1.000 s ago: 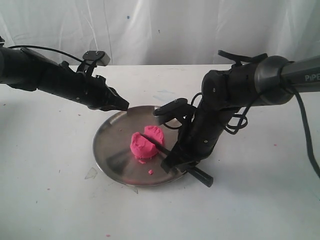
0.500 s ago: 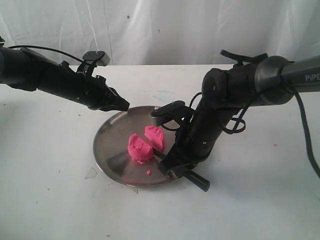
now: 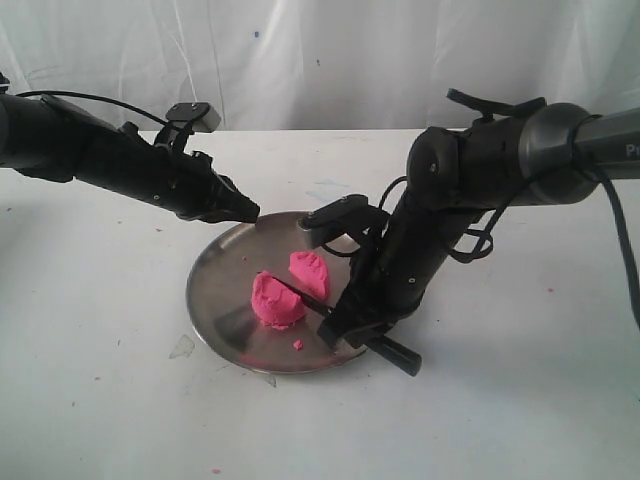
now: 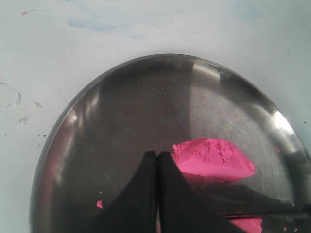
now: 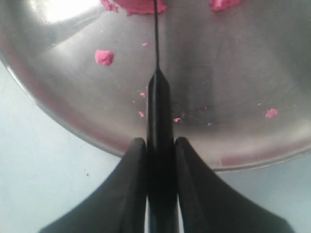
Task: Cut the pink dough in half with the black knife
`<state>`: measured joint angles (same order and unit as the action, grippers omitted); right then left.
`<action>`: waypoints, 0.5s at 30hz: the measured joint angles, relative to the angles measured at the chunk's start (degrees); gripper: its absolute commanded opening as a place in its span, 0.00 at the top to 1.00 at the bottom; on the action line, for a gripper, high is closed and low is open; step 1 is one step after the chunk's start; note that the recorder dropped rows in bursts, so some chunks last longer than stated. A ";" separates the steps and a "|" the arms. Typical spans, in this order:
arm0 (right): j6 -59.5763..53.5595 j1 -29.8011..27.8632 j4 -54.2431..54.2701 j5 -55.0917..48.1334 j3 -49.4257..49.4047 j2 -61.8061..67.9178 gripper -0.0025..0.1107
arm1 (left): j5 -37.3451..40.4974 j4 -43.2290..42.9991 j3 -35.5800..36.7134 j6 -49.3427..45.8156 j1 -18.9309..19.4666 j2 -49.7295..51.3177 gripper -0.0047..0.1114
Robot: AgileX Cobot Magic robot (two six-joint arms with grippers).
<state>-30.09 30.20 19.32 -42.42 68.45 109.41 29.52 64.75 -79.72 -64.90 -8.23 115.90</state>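
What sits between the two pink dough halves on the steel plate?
The blade of the slim black knife lies in that gap; the exterior view shows it.

Round shiny steel plate (image 3: 215,290) at centre frame, resting on the white tabletop (image 3: 100,420). One small pink crumb (image 3: 298,345) on the plate's lower part, near the rim. Tiny pink specks (image 3: 215,470) on the tabletop, lower left. Faint blue smudge (image 4: 97,23) near the plate. Wrinkled white cloth backdrop (image 3: 330,60) across the top.

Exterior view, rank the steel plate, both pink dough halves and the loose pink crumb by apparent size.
Steel plate, largest.
Near dough half and far dough half: nearly alike; the near one may only look bigger from closeness.
Pink crumb, smallest.
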 measured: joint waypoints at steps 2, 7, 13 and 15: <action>0.20 0.00 -0.26 0.37 0.00 0.00 0.98 | 0.00 0.00 0.00 0.00 0.00 0.00 0.96; 2.44 0.00 -2.65 1.86 0.00 -0.04 0.98 | 0.04 0.00 0.00 0.00 0.00 0.00 0.96; 7.16 0.00 -7.90 3.49 0.00 -0.04 0.98 | 0.14 0.00 0.00 0.00 0.00 0.00 0.96; 9.05 0.00 -9.85 4.14 0.00 -0.04 0.98 | 0.14 0.00 0.00 0.00 0.00 0.00 0.96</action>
<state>-21.03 30.20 9.46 -38.28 68.45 109.37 29.65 64.75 -79.72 -64.90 -8.23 115.90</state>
